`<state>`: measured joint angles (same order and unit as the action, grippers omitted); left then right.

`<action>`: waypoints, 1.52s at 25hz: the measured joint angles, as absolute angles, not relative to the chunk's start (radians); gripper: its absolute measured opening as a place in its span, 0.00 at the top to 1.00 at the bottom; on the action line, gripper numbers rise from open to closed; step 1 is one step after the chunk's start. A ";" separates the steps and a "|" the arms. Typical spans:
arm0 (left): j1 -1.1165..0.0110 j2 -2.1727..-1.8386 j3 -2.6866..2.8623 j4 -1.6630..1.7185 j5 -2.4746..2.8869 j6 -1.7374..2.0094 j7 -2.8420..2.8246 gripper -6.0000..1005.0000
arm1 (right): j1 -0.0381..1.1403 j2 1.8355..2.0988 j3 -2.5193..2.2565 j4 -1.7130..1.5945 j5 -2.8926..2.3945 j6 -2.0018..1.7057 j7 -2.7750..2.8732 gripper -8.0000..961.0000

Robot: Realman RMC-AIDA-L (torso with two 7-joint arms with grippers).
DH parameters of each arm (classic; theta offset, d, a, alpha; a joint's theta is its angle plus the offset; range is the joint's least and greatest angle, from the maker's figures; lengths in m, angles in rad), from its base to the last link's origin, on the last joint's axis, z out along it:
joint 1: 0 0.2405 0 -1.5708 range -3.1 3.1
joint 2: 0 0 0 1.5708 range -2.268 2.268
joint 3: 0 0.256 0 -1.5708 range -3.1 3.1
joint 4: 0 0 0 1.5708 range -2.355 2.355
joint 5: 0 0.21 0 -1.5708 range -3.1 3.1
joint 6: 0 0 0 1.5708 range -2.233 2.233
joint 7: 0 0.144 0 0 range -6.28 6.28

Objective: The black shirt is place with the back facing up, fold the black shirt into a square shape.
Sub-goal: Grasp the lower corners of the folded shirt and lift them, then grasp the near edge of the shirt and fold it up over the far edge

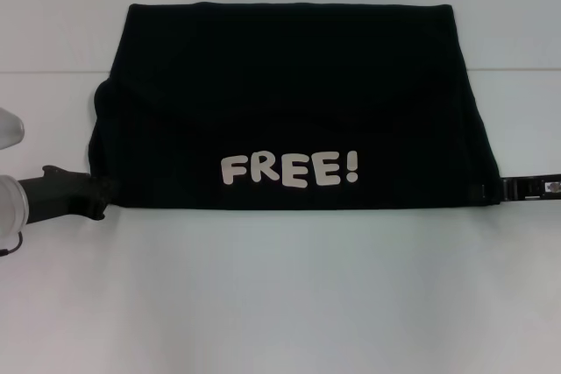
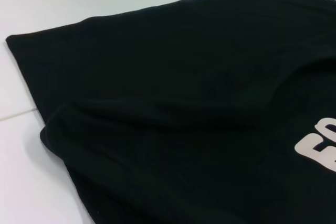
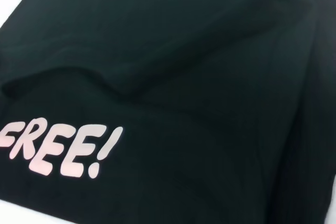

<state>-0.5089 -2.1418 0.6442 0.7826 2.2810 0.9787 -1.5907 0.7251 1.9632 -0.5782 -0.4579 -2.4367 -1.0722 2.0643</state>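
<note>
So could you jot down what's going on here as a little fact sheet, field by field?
Surface: white table
Garment: black shirt, lying folded into a wide rectangle
Print: pale lettering "FREE!", face up near the shirt's front edge
Left gripper: at the shirt's front left corner, touching the cloth
Right gripper: at the shirt's front right corner
Fold state: wider than deep, not yet a square
Left side: cloth bulges slightly at the edge

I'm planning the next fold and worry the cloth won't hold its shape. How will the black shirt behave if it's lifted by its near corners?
The black shirt will probably sag between the left gripper and right gripper; soft ridges already show. Its folded layers look likely to shift. It seems light, and likely to slip on the white table.
</note>
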 joint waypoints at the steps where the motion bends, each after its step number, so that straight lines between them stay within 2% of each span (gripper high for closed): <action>1: -0.509 -2.142 0.644 0.781 2.281 0.979 -1.591 0.99 | 0.725 1.963 -0.578 -0.459 -2.436 -1.075 2.062 0.62; 5: -0.509 -2.141 0.644 0.777 2.279 0.979 -1.594 0.99 | 0.720 1.960 -0.571 -0.460 -2.434 -1.104 2.034 0.71; 10: -0.488 -2.147 0.638 0.841 2.278 1.091 -1.678 0.99 | 0.691 1.951 -0.542 -0.491 -2.430 -1.210 1.979 0.92; 15: -0.426 -2.163 0.557 1.034 2.261 1.460 -1.771 0.99 | 0.605 1.949 -0.498 -0.588 -2.420 -1.413 1.915 0.98; 19: -0.403 -2.160 0.475 1.089 2.252 1.677 -1.774 0.99 | 0.529 1.935 -0.467 -0.648 -2.417 -1.556 1.866 0.98; 26: -0.386 -2.117 0.311 1.107 2.294 1.956 -1.764 0.98 | 0.430 1.892 -0.462 -0.665 -2.423 -1.740 1.783 0.98; 31: -0.358 -2.110 0.253 1.131 2.384 2.048 -1.768 0.98 | 0.363 1.892 -0.453 -0.693 -2.424 -1.840 1.741 0.98; 38: -0.327 -2.122 0.282 1.106 2.442 2.058 -1.763 0.98 | 0.305 1.894 -0.446 -0.700 -2.426 -1.881 1.726 0.98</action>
<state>-0.3269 -2.1219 0.2817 1.1056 2.4416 2.0575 -1.7632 0.3053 1.8941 -0.4456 -0.7003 -2.4260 -1.8808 1.7259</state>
